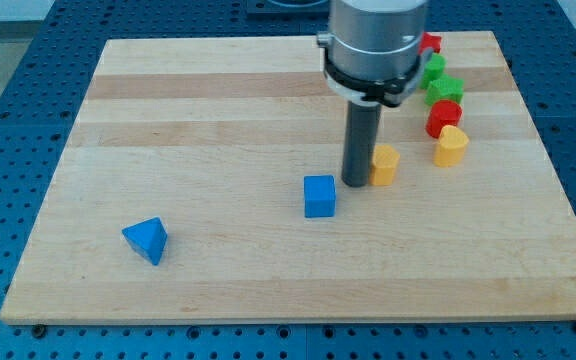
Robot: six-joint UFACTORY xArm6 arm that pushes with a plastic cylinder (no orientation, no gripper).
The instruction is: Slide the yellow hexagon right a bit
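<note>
Wooden board (pixel 268 90) is lying flat, filling most of the view. No tray, bowl or other container is showing on it; nothing is holding anything.

Arm housing (pixel 373 45) is hanging over the upper middle and hiding part of the red block (pixel 430 43) at the view's top right. There is no pincer on this rig, so there are no jaws to be open or closed, only the rod.

My tip (pixel 356 183) is sitting just at the view's left of the yellow hexagon (pixel 384 165), touching it or very nearly so; which, I cannot tell.

Blue cube (pixel 319 196) is resting near, down and to the view's left of the tip. Blue triangular block (pixel 147 240) is lying well apart, lower left.

Stacked along the right: two green blocks (pixel 440 80), a second red block (pixel 443 118), a yellow rounded block (pixel 451 146).

Risk, as I judge it: the yellow rounded block is standing near the hexagon's right. An overlong push is likely to drive the hexagon into it. An off-centre contact could be spinning the hexagon away sideways.
</note>
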